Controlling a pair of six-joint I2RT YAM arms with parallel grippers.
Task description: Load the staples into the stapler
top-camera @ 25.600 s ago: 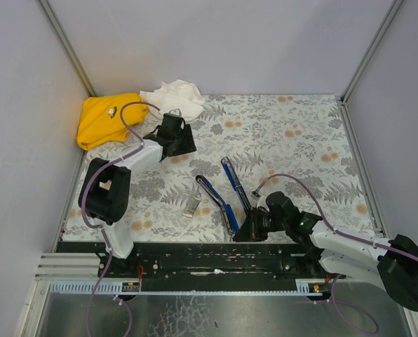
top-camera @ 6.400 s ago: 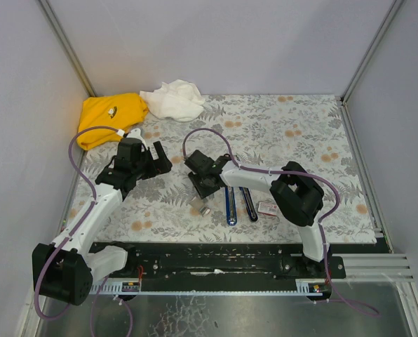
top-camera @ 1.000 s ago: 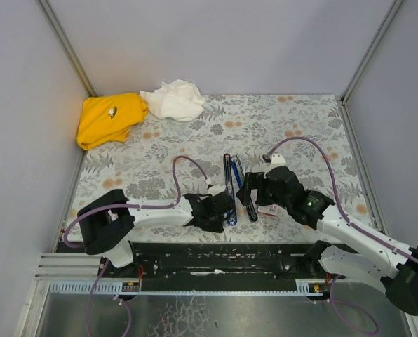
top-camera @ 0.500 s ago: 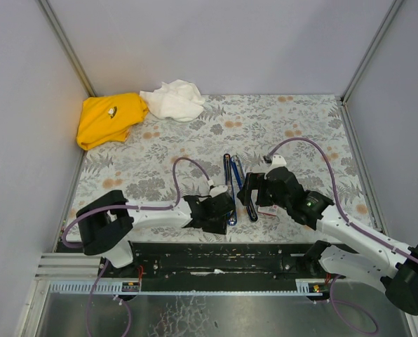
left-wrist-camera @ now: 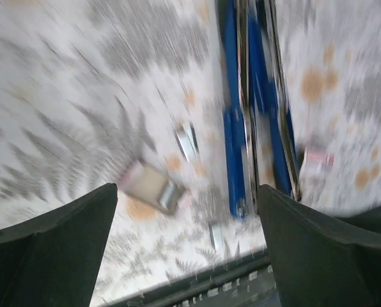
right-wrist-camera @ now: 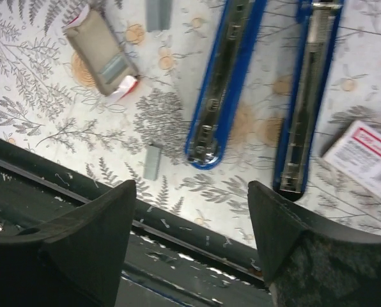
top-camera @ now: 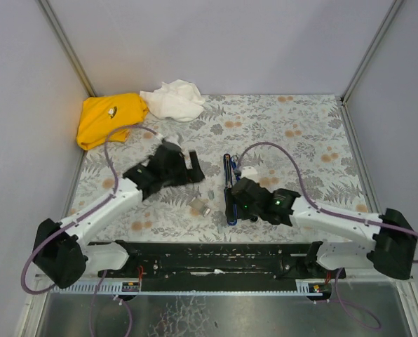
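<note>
**Right wrist view — stapler (right-wrist-camera: 225, 77) open on the worktop (right-wrist-camera: 37, 121)**

Its two arms lie side by side below the spread, empty right tool (right-wrist-camera: 189, 204); the staples box (right-wrist-camera: 363, 157) is just beside them. The left tool (left-wrist-camera: 185, 198) — also spread — holds nothing.

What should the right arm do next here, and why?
Probably lower the open right gripper onto the nearer loose staple strip and close on it. The stapler already lies opened flat with its two arms spread, the gripper holds nothing, and the strip sits just below, between its fingers.
</note>
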